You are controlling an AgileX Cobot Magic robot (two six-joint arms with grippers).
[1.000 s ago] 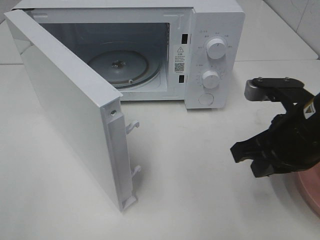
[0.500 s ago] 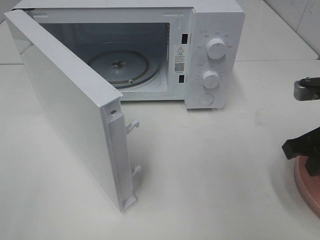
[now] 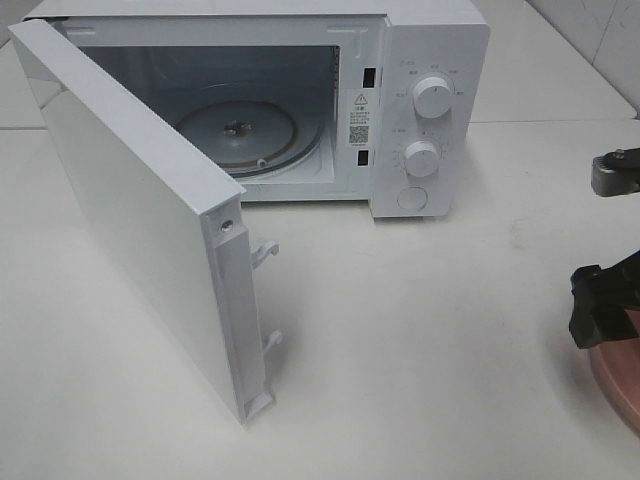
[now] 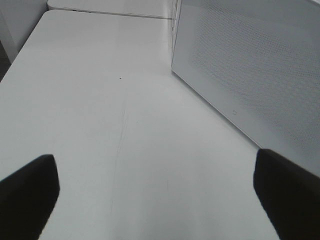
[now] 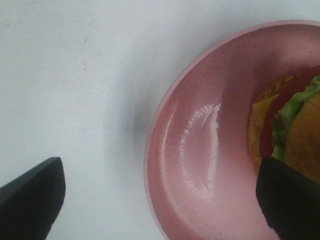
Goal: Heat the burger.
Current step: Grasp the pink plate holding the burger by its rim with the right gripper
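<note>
— What is the worktop [image 3: 420, 330] like?
— White and plain, with faint grey scuffs in the right wrist view; a seam crosses it level with the microwave [image 3: 430, 60]; pale wall tiles [image 3: 600, 30] show at the far right corner.
— And the microwave?
— Its door [image 3: 130, 220] stands swung wide to the left; the glass turntable [image 3: 235, 130] shows inside.
— Where is the burger [image 5: 295, 125]?
— On the pink plate [image 5: 200, 150], toward one side of it; the plate sits on the worktop at the right edge of the high view, well apart from the microwave.
— The claws?
— The right claw [image 5: 160, 200] hangs over the plate, fingers spread wide, gripping nothing; one finger covers part of the burger; the left claw [image 4: 155, 195] is likewise spread wide over the worktop, near the door's meshed panel.
</note>
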